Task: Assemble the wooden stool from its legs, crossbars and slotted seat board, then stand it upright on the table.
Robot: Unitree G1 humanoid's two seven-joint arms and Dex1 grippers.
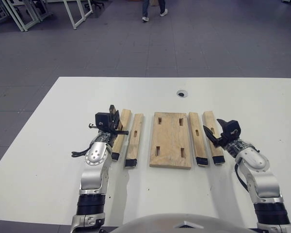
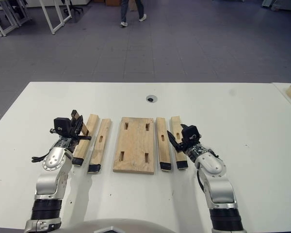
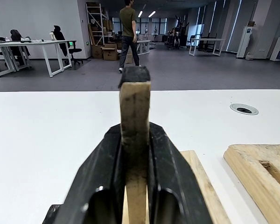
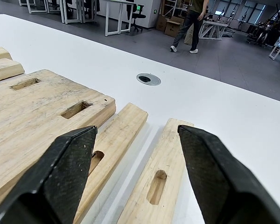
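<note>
The pale wooden seat board with four slots (image 1: 170, 140) lies flat on the white bench (image 1: 53, 145), between the two pincers. The left pincer (image 1: 112, 120) is closed on a narrow wooden bar with a black tip (image 3: 135, 107). The bar stands upright across the fingers, its top rising above them, with a black finger (image 3: 168, 163) pressed on each side of it. At the inner side of this pincer, partly under it, lies a flat wooden leg with a black end (image 1: 125, 118). Next to that, toward the seat board, lies a second slotted leg (image 1: 134, 138). The right pincer (image 4: 136, 129) is partly open and holds nothing. It hangs low over the near halves of two other slotted legs. The third leg (image 1: 198, 138) is below its inner finger, just beside the seat board, and the fourth leg (image 1: 208, 121) is below the gap. Whether its fingers touch the wood, I cannot tell. Beyond both pincers, a round cable hole (image 1: 182, 93) sits in the bench.
</note>
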